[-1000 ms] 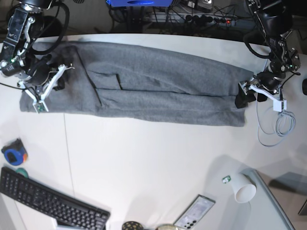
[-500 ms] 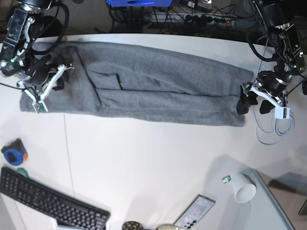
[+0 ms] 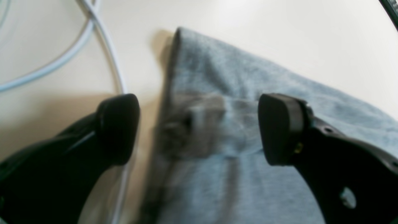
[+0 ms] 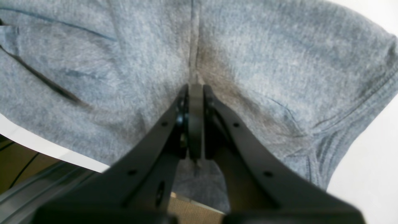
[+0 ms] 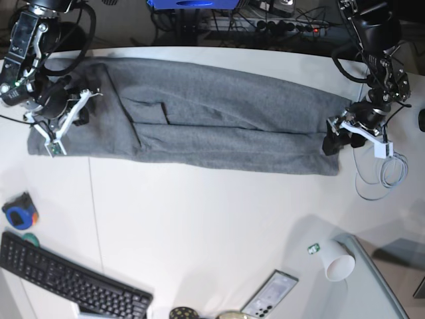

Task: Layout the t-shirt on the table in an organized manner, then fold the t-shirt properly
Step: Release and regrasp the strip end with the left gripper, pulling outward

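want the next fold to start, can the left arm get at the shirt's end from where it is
Probably yes: the left end effector is open, straddling the shirt edge, with nothing between; only a cable lies alongside.

Bright, even overhead light, soft shadows; the left wrist view is motion-blurred.

You have one t-shirt [image 5: 199,119] on one table [image 5: 212,226]; two grippers, left [image 5: 345,137] and right [image 5: 63,126]; one keyboard [image 5: 70,282]; one paper cup [image 5: 335,262] (lower right); one phone [image 5: 269,294]; one coiled cable [image 5: 388,173].
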